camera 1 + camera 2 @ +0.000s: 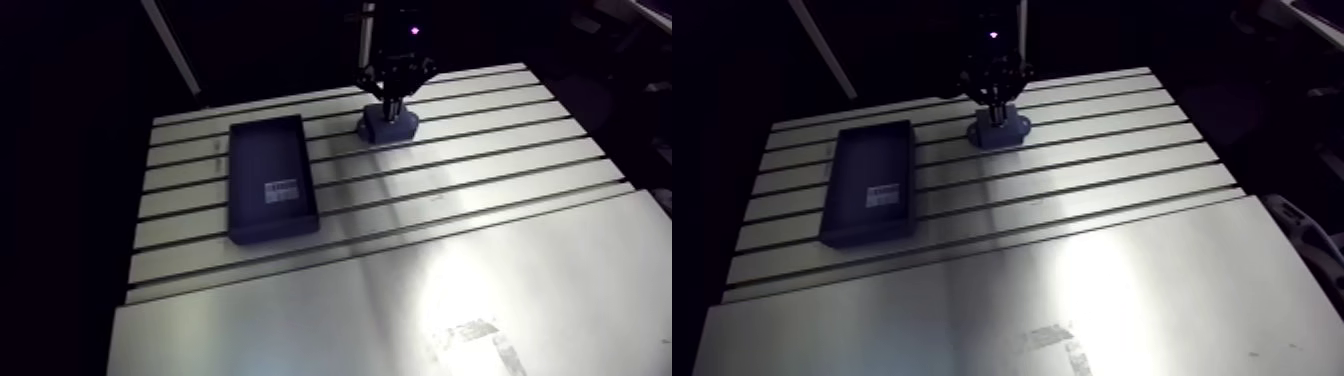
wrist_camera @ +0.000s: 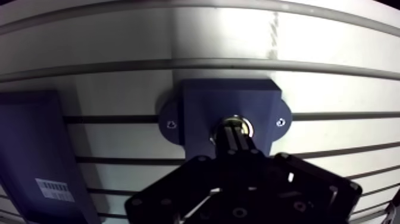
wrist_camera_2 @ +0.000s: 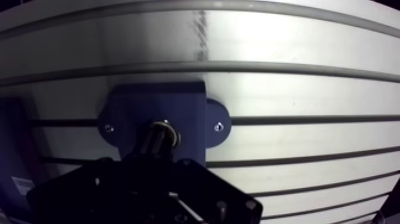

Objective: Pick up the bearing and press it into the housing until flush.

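A dark blue housing [image 2: 199, 104] with two side ears sits bolted on the slotted table, at the back in the arm view [image 1: 392, 126]. A shiny metal bearing [image 2: 246, 124] shows as a ring in the housing's centre bore. My gripper [image 2: 236, 133] comes straight down over it, its two fingers pressed together, their tips resting on the bearing's top. Only the ring's edge shows around the tips. How deep the bearing sits is hidden by the fingers.
A dark blue rectangular tray [image 1: 270, 180] with a white label [image 1: 282, 191] lies beside the housing, a short gap away. The slotted aluminium table [image 1: 480, 150] gives way to a smooth plate [image 1: 400, 310] towards the front.
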Tool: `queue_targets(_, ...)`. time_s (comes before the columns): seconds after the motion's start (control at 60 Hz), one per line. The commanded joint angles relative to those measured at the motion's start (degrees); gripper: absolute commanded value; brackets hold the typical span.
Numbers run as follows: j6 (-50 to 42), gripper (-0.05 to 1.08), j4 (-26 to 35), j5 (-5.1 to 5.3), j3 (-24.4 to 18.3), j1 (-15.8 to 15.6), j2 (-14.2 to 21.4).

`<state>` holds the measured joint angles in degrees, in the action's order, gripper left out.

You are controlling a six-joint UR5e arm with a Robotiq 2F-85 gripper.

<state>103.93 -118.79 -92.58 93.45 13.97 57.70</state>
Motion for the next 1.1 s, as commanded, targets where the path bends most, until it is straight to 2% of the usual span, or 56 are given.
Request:
queue_targets(0.017,0.01,0.94,0.0,-0.08,0.02,0.01,-0.01)
queue_targets(0.367,0.01,0.94,0.08,0.0,-0.65,0.01,0.32)
queue_targets(0.95,0.18,0.92,5.66,-0.1,-2.66,-0.43,4.54)
queue_targets(0.967,0.18,0.87,6.75,-0.1,-3.0,-0.43,4.71)
queue_targets(0.983,0.18,0.87,6.75,-0.1,-3.0,-0.43,4.71)
queue_targets(1.0,0.11,0.61,7.89,-0.17,-3.27,-0.43,4.96)
queue_targets(1.017,0.1,0.28,8.96,-0.18,-3.46,-0.43,5.22)
queue_targets(1.05,0.1,0.28,8.96,-0.18,-3.46,-0.43,5.22)
queue_targets(1.067,0.17,0.08,10.01,-0.26,-3.79,-0.43,5.71)
queue_targets(1.083,0.17,0.08,10.01,-0.26,-3.79,-0.43,5.71)
queue_targets(1.1,0.18,0.02,10.99,-0.2,-4.21,-0.43,6.23)
